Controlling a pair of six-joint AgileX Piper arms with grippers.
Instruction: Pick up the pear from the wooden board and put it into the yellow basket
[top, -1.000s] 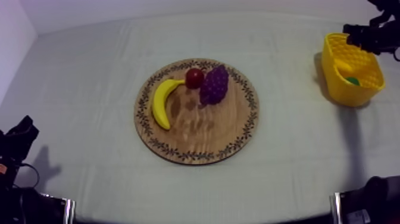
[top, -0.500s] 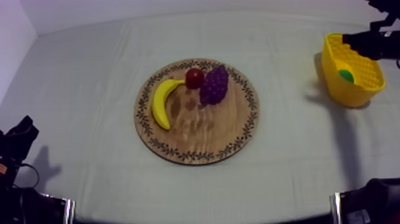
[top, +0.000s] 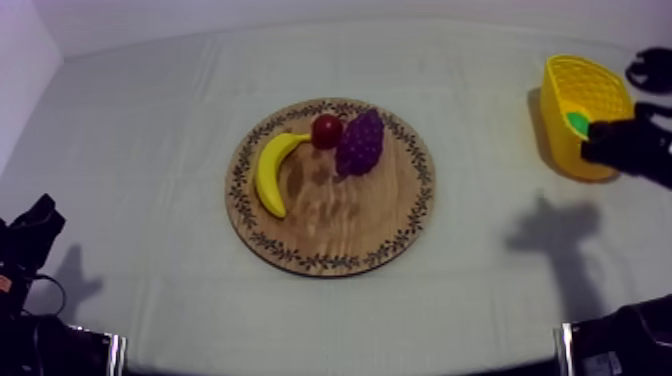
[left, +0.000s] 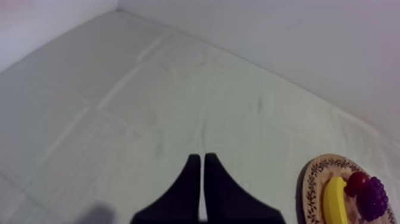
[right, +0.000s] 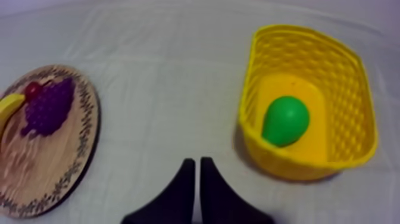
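Three toy fruits lie on the wooden board (top: 330, 235) in the middle of your tabletop (top: 150, 120). A banana (top: 270, 172) lies along its left side, a small red fruit (top: 326, 130) sits near the far rim, and a bunch of grapes (top: 360, 142) touches that red fruit on its right. The pear (right: 286, 120) you are after is green and lies on the floor of the yellow basket (right: 351, 89), which stands well apart from the board at the far right of the tabletop. Your right pincer (right: 197, 161) has its two black fingers pressed together into a narrow wedge with nothing between them. It points at the bare cloth between board and basket, nearer the basket. From above, you can see that arm hang just in front of the basket, covering part of its near wall, with its shadow on the cloth. Your left pincer (left: 199, 156) is likewise pressed together and empty, low at the left side of the tabletop over bare cloth, well apart from the board.
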